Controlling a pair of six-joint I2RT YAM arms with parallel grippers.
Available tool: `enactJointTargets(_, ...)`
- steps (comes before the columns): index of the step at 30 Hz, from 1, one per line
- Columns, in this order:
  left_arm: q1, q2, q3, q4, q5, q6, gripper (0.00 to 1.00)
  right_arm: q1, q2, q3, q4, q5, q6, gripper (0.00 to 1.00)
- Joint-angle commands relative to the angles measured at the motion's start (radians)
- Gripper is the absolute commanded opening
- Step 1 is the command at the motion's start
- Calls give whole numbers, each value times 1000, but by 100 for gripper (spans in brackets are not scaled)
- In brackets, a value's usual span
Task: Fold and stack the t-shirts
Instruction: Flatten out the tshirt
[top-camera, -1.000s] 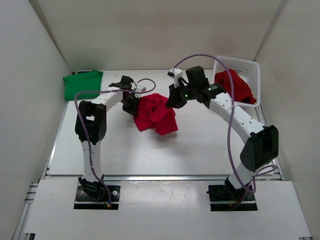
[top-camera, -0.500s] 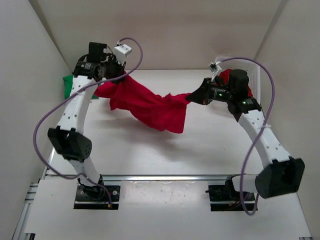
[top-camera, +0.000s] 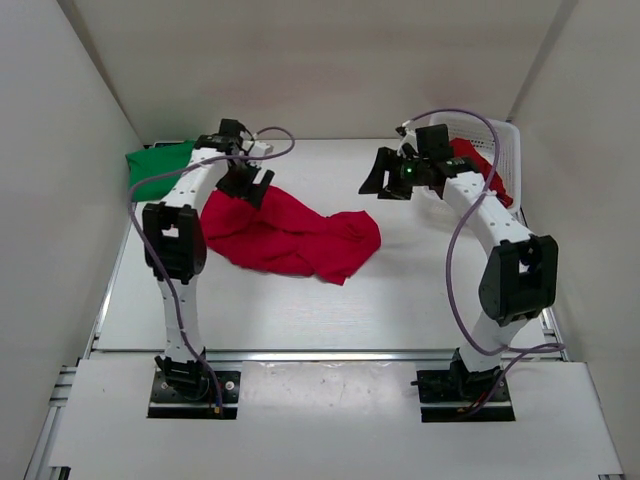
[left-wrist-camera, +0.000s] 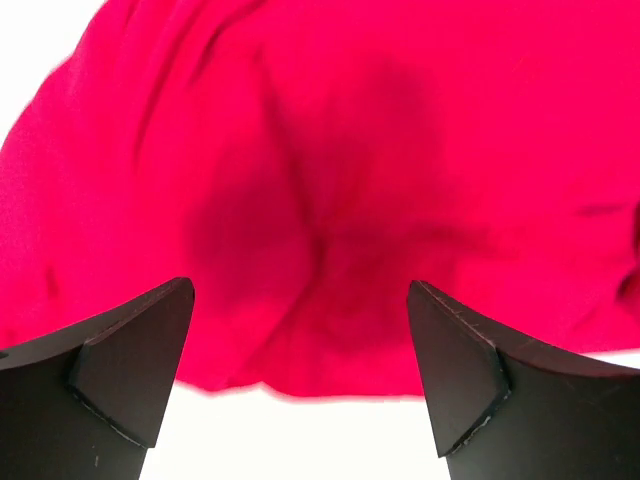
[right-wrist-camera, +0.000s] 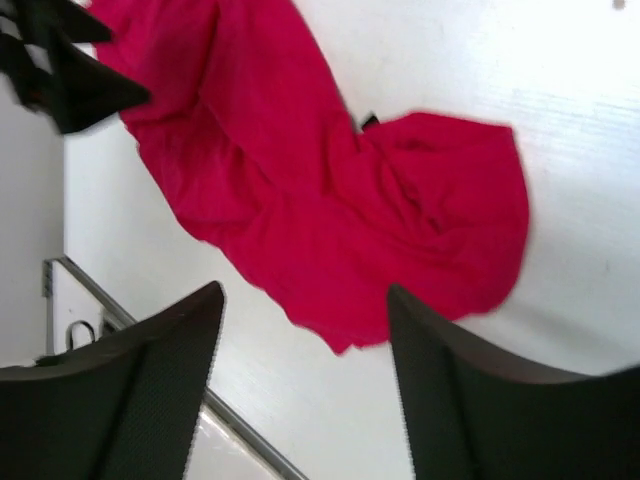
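A red t-shirt (top-camera: 290, 238) lies crumpled and spread across the middle of the table, released by both grippers. My left gripper (top-camera: 250, 186) hovers open over its far left corner; in the left wrist view the red t-shirt (left-wrist-camera: 330, 190) fills the space past the left gripper (left-wrist-camera: 298, 300), with nothing between the fingers. My right gripper (top-camera: 377, 181) is open just beyond the cloth's right end, looking down on the red t-shirt (right-wrist-camera: 330, 200) from the right gripper (right-wrist-camera: 305, 295). A green t-shirt (top-camera: 160, 166) sits folded at the far left. Another red t-shirt (top-camera: 497, 186) lies in the basket (top-camera: 505, 130).
The white mesh basket stands in the far right corner against the wall. White walls close in the table on the left, back and right. The left arm's gripper (right-wrist-camera: 60, 70) shows at the top left of the right wrist view.
Both grippers opened and let go of the red t-shirt, which dropped from being stretched in the air onto the table. Both arms came down and inward.
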Motion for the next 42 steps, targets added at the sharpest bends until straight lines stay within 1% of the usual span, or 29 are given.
enactJointTargets(1, 107, -213, -95, 13, -15, -34, 99, 28, -51, -54, -144, 111, -7, 68)
enactJointTargets(2, 131, -239, -142, 32, -10, -44, 99, 61, -48, -72, -182, 150, -10, 63)
enactJointTargets(4, 166, -275, -205, 55, -15, -54, 99, 120, -24, -74, -254, 251, -59, 63)
enactJointTargets(7, 212, -313, -283, 94, -15, -85, 98, 226, 6, -87, -277, 322, -97, 75)
enactJointTargets(10, 221, -328, -343, 132, -33, -99, 98, 299, 55, -98, -254, 335, -140, 80)
enactJointTargets(12, 206, -328, -363, 138, -39, -90, 98, 338, 88, -83, -242, 335, -163, 81)
enactJointTargets(15, 200, -289, -364, 109, -38, -81, 98, 372, 159, -83, -222, 320, -174, 83)
enactJointTargets(17, 198, -258, -357, 106, -61, -82, 95, 385, 202, -81, -225, 338, -182, 83)
enactJointTargets(19, 197, -244, -382, 112, -87, -90, 94, 401, 214, -83, -222, 358, -179, 83)
enactJointTargets(21, 197, -227, -402, 135, -103, -102, 93, 386, 236, -98, -213, 361, -167, 80)
enactJointTargets(22, 197, -221, -402, 137, -108, -96, 90, 381, 240, -95, -220, 347, -163, 77)
enactJointTargets(23, 198, -210, -409, 134, -113, -93, 89, 376, 257, -101, -213, 330, -156, 71)
enactJointTargets(24, 198, -200, -403, 134, -111, -93, 84, 373, 254, -112, -207, 329, -150, 67)
enactJointTargets(25, 163, -195, -406, 142, -140, -91, 80, 373, 257, -114, -211, 336, -157, 61)
enactJointTargets(26, 166, -180, -413, 148, -152, -93, 75, 373, 259, -121, -211, 336, -156, 55)
enactJointTargets(27, 154, -172, -413, 154, -156, -90, 74, 376, 256, -129, -205, 324, -147, 52)
enactJointTargets(28, 149, -166, -416, 160, -160, -90, 69, 366, 254, -130, -204, 326, -151, 43)
enactJointTargets(29, 149, -157, -417, 160, -157, -87, 65, 366, 251, -135, -204, 312, -148, 28)
enactJointTargets(30, 148, -154, -419, 172, -162, -90, 62, 358, 247, -134, -204, 309, -145, 15)
enactJointTargets(31, 149, -140, -423, 174, -171, -88, 54, 350, 240, -147, -208, 313, -130, 11)
enactJointTargets(32, 151, -137, -410, 174, -174, -90, 45, 340, 234, -147, -199, 310, -131, 3)
enactJointTargets(33, 151, -126, -405, 174, -177, -82, 36, 339, 231, -161, -205, 304, -122, 1)
enactJointTargets(34, 152, -115, -394, 169, -177, -91, 31, 323, 210, -170, -198, 300, -124, 0)
enactJointTargets(36, 158, -114, -390, 165, -197, -85, 16, 301, 193, -180, -201, 295, -127, 0)
enactJointTargets(37, 163, -118, -394, 172, -205, -90, 13, 292, 170, -190, -202, 304, -130, 0)
enactJointTargets(39, 165, -127, -409, 180, -222, -75, 0, 269, 144, -201, -205, 300, -139, 0)
enactJointTargets(42, 166, -149, -413, 183, -234, -62, 0, 229, 93, -197, -216, 298, -150, 0)
